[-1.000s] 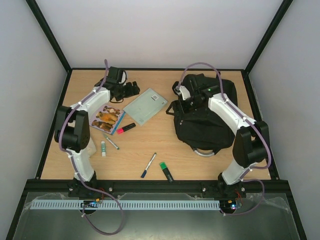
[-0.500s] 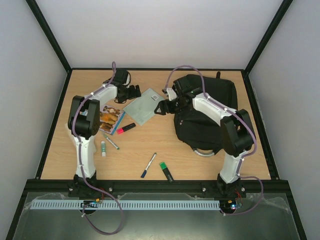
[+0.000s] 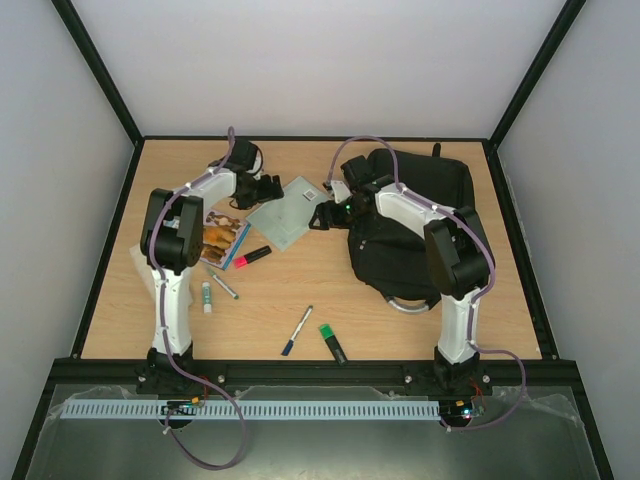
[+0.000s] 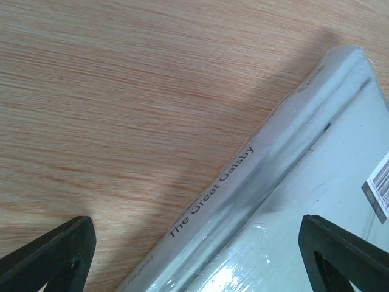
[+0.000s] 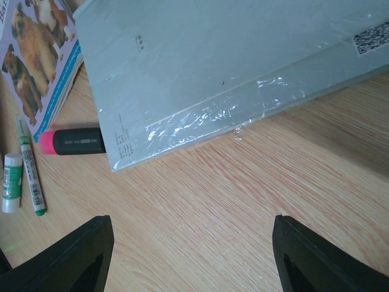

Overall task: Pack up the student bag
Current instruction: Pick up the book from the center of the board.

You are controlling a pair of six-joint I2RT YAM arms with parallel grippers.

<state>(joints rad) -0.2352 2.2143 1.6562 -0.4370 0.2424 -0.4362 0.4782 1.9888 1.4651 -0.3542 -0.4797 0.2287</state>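
Black left hand (image 4: 197, 258) spread above book (image 4: 316, 182)

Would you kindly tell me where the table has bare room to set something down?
Bare wood: near-left corner, and mid-table between the grey book, the student bag and the blue pen. Crowded around the picture book and pink highlighter.

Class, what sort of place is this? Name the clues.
Probably a robot test cell, not a classroom: a light wooden tabletop enclosed by white panels, with white robot arms, left and right, bolted at its near edge.
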